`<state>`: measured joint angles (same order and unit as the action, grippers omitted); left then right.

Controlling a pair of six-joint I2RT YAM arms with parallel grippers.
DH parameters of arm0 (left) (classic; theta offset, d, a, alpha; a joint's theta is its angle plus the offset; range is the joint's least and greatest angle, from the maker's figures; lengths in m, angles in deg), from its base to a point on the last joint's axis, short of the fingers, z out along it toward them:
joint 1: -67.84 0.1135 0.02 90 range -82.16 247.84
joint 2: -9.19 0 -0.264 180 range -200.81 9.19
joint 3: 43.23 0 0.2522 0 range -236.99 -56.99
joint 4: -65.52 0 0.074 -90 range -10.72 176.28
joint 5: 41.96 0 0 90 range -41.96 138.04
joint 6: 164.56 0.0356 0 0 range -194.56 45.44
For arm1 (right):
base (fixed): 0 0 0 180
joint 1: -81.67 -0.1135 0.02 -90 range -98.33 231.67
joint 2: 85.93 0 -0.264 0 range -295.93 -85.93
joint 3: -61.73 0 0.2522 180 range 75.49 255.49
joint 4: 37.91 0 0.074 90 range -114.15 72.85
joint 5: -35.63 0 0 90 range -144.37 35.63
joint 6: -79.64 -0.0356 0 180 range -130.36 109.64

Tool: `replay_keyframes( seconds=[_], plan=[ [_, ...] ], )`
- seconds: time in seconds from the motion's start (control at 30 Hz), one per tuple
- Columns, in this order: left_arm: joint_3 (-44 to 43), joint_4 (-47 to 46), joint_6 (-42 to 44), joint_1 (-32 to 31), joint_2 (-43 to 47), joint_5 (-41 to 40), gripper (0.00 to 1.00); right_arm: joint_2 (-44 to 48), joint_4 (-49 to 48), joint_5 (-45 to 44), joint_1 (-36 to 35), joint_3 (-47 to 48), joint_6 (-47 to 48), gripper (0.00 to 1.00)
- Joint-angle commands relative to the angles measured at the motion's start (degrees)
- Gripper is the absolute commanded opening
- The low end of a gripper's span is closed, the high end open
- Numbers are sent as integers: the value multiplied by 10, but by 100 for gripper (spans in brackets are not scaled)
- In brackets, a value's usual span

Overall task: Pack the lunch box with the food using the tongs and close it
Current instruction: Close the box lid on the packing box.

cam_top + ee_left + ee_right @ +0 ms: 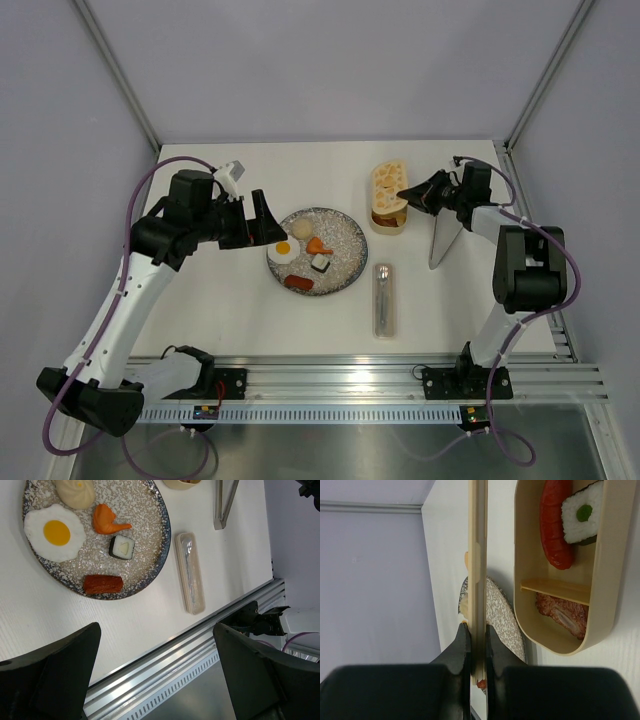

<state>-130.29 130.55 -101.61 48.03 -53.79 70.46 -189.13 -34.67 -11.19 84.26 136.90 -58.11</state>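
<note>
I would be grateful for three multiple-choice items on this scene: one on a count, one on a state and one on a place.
1. How many food pieces lie on the plate?
A) two B) eight C) five

2. What is the right gripper doing?
A) open, holding nothing B) shut on the lid C) shut on a cup

3. Where are the tongs?
A) on the table beside the lunch box B) on the plate C) in the right gripper

Answers:
1 C: fried egg, bun, orange piece, sushi roll and sausage.
2 B: its fingers pinch the cream lid's thin edge.
3 A: they rest on bare table next to the box.
</note>
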Motion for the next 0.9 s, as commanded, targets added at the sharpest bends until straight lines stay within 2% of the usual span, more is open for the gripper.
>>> replay_keyframes(
  seconds=[0.0, 0.87],
  plan=[
    [3, -26, 0, 3, 1, 2, 99, -11, -51, 25, 7, 7, 0, 0],
    [6, -26, 3, 10, -12, -3, 99, -68, -198, 5, 12, -52, -67, 0]
  ],
)
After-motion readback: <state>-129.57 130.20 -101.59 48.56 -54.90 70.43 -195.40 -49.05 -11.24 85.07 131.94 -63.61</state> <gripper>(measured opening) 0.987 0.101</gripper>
